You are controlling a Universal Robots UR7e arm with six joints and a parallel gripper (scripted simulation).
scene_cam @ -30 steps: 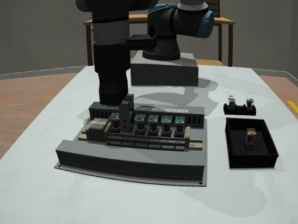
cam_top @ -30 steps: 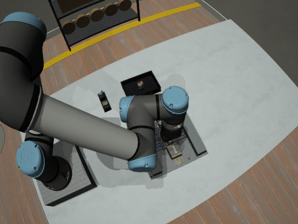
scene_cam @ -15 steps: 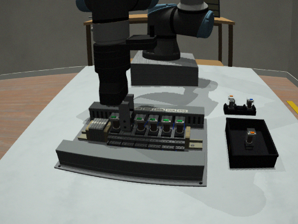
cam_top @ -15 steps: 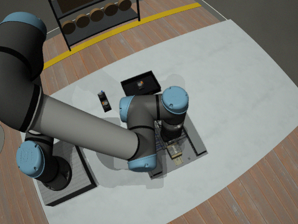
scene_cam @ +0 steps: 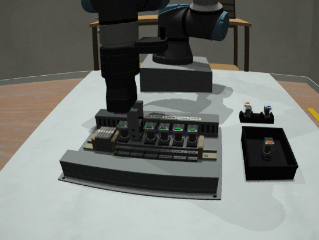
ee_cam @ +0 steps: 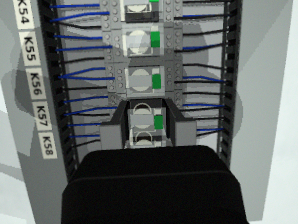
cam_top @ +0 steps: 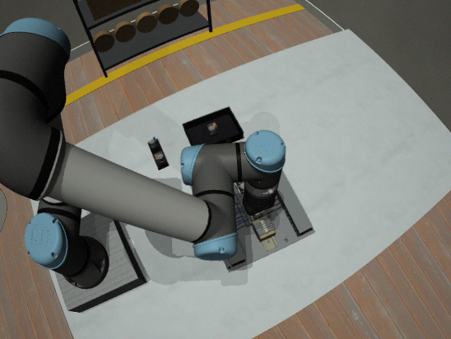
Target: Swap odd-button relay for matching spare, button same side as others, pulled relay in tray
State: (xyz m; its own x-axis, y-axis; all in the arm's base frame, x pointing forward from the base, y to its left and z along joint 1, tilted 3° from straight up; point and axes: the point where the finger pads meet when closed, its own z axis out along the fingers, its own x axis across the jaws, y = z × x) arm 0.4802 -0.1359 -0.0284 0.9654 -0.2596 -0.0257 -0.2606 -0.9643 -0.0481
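My gripper [scene_cam: 128, 128] is shut on the green-button relay [scene_cam: 122, 131] second from the left end of the row on the rail; in the wrist view the fingers clasp its two sides at the K57 position [ee_cam: 47, 146]. Its green button [ee_cam: 159, 122] lies on the same side as the buttons of the other green-button relays [scene_cam: 170, 133]. Its top looks about level with theirs. An orange-button relay [scene_cam: 268, 147] stands upright in the black tray [scene_cam: 273, 154]. A small holder [scene_cam: 257, 116] behind the tray carries an orange-button relay [scene_cam: 247, 109] and a blue-button relay [scene_cam: 268, 110].
The relay panel [scene_cam: 142, 157] has wire ducts at its front and back. A grey terminal block [scene_cam: 103, 140] sits just left of the relay row. The robot base [scene_cam: 176, 74] stands behind the panel. A shelf rack [cam_top: 144, 29] stands off the table.
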